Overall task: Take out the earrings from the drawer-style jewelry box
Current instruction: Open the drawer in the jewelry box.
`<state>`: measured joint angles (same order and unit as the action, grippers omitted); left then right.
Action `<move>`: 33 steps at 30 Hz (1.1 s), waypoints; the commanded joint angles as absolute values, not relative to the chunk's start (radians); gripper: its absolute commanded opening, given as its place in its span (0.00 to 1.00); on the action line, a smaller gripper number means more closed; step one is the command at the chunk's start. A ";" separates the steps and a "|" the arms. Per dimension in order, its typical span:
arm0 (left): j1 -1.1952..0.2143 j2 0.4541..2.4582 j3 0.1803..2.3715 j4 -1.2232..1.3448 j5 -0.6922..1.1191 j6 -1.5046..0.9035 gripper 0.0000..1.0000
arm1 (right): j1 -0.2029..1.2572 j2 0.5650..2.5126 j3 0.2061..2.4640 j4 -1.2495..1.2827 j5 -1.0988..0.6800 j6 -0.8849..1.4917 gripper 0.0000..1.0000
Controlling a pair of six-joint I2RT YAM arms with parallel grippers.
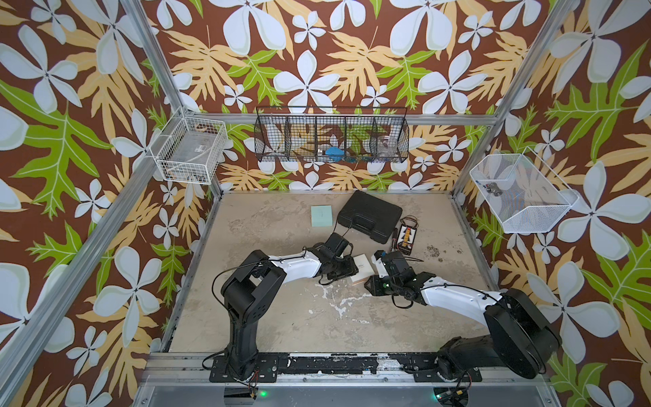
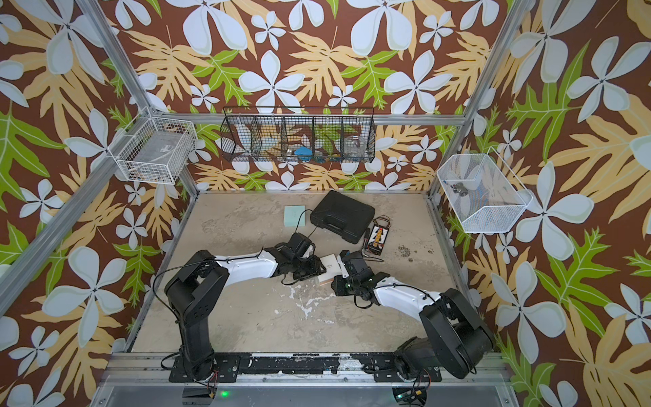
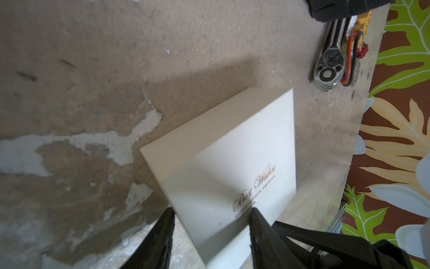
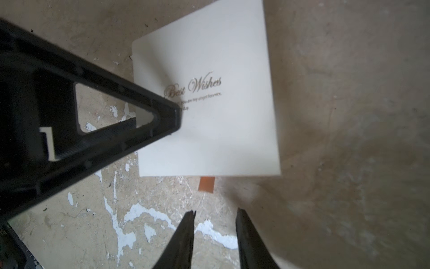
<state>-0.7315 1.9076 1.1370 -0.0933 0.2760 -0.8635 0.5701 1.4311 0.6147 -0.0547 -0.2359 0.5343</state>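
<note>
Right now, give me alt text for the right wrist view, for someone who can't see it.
A white jewelry box lettered "Best Wishes" in gold lies on a worn beige table, an orange tab poking from one edge. The right hand, fingertips apart and empty, points at that tab; the left hand's black finger reaches over the box's side.

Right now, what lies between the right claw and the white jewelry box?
A small orange tab at the jewelry box's edge, on chipped tabletop; the right wrist view shows it.

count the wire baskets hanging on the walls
3. One white basket on the left wall, one black divided basket on the back wall, one white mesh basket on the right wall. No others seem hidden.
</note>
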 commanded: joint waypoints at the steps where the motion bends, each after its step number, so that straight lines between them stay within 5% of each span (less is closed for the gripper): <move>1: -0.732 1.915 1.140 -0.096 0.287 -0.854 0.49 | 0.569 1.459 0.629 0.003 -0.249 0.527 0.33; 19: -0.732 1.907 1.114 -0.067 0.297 -0.880 0.47 | 0.552 1.520 0.644 0.049 -0.273 0.542 0.21; 27: -0.731 1.895 1.087 -0.033 0.308 -0.919 0.47 | 0.552 1.519 0.652 0.046 -0.274 0.544 0.00; 33: -0.732 1.892 1.040 0.032 0.325 -0.994 0.47 | 0.552 1.513 0.657 0.003 -0.251 0.542 0.00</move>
